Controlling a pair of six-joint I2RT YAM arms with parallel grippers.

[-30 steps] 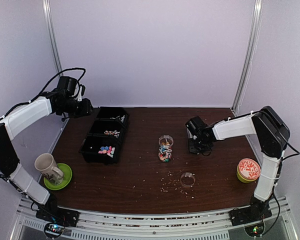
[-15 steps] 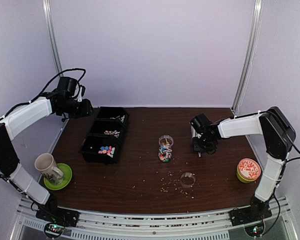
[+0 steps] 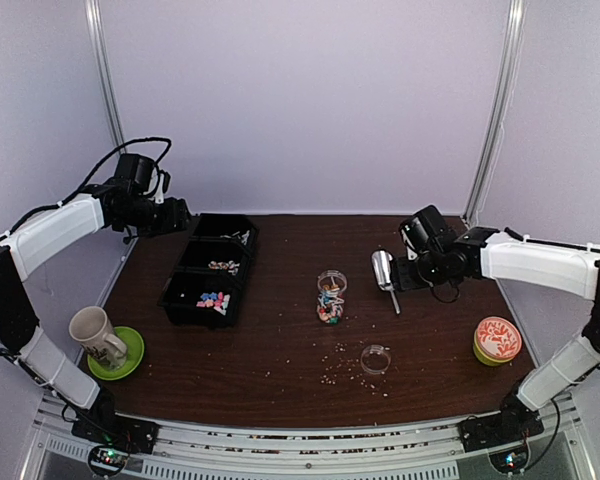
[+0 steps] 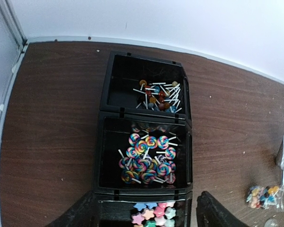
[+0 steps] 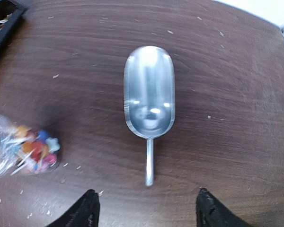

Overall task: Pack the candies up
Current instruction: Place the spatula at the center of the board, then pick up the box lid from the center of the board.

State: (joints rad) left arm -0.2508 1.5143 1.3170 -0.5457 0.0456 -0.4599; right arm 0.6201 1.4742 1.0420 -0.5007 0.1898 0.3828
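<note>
The right gripper (image 5: 149,212) is held above the dark brown wooden table (image 5: 236,56), its two black fingers spread wide with nothing between them. Just beyond the fingertips a shiny metal scoop with a thin handle (image 5: 149,92) is seen lying flat on the wood, bowl up and handle pointed back toward the gripper, an orientation judged to leave the handle ready to be pinched. To the left of the scoop, near it but apart, a small clear jar partly filled with mixed candies (image 5: 23,151) is placed, presumably as the container to be filled. The left gripper (image 4: 146,216) is likewise parted and empty, hung high over a black plastic three-compartment tray (image 4: 104,142), probably so that the stock can be surveyed. The candies are sorted there: white-stick wrapped sweets (image 4: 158,92) in the far compartment, swirled multicoloured lollipops (image 4: 146,161) in the middle, bright star-shaped pieces (image 4: 154,215) in the nearest. Pale crumbs (image 3: 335,372) are scattered on the near table around a small clear round lid (image 3: 376,358). Most candies are judged not yet packed
</note>
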